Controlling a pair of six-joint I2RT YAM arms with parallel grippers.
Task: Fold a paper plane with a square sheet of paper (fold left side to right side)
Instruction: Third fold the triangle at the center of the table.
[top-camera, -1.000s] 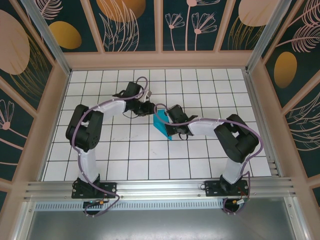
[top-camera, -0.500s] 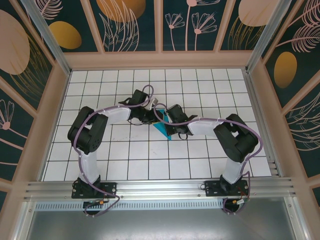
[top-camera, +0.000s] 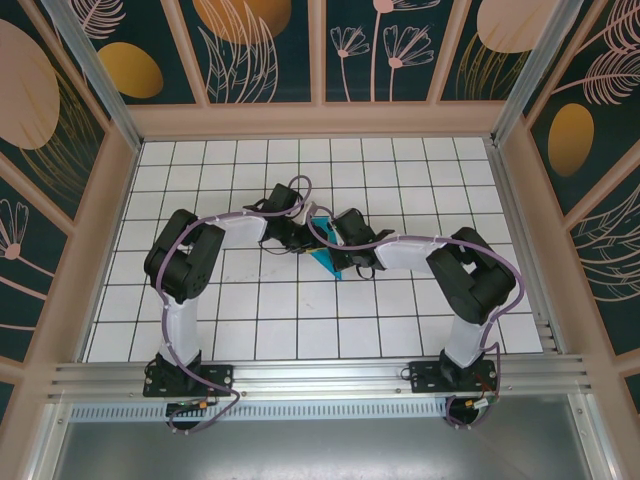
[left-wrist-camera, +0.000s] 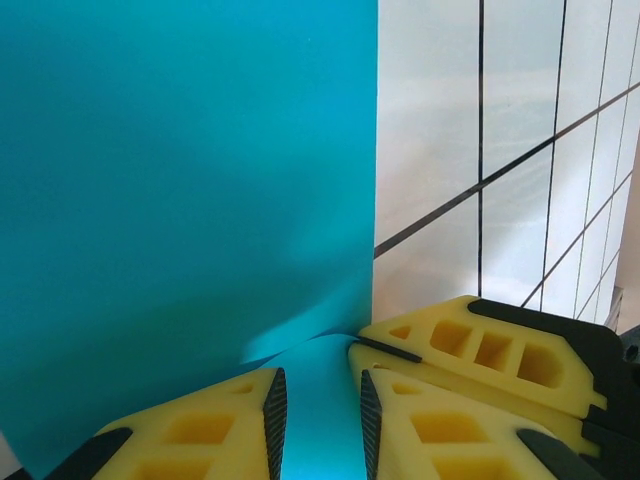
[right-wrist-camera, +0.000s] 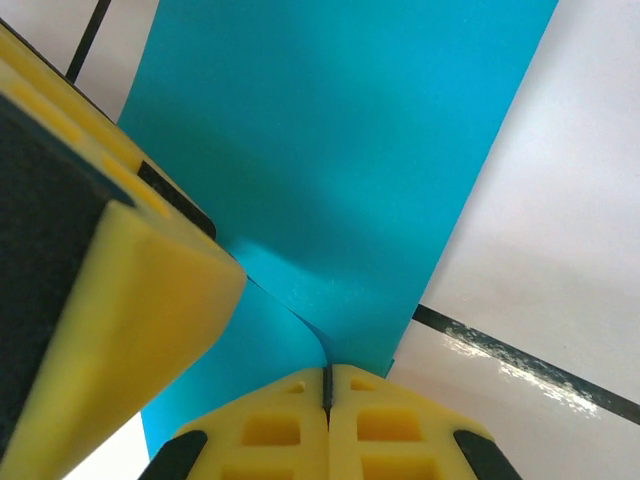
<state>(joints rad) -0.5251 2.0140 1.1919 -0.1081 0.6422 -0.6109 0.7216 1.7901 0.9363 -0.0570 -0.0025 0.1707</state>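
Top external view: two arms reach in from the near edge of the white gridded table (top-camera: 250, 330) and meet over its middle, well away from all four edges. One teal sheet of paper (top-camera: 324, 260) lies there, mostly hidden beneath them, with a small pointed wedge of it showing on the side towards the near edge. The left gripper (top-camera: 302, 238) comes at the sheet from the left edge's side and the right gripper (top-camera: 338, 250) from the right edge's side, so the two heads sit just beside each other.

Left wrist view: the sheet (left-wrist-camera: 180, 180) is one plain, unmarked teal surface with a straight right-hand edge lying on the grid tiles (left-wrist-camera: 430, 120). The two yellow fingers of the left gripper (left-wrist-camera: 322, 382) stand a little apart, and a raised curl of teal runs through the narrow gap between their dark pads; whether the pads touch it cannot be told. One finger (left-wrist-camera: 470, 350) of the other gripper lies just beside them, to the right.

Right wrist view: the two fingers of the right gripper (right-wrist-camera: 327, 372) are pressed together, with a lifted lip of the sheet (right-wrist-camera: 340, 140) running into the seam between them. One finger (right-wrist-camera: 100, 300) of the left gripper sits on the teal, close on the left
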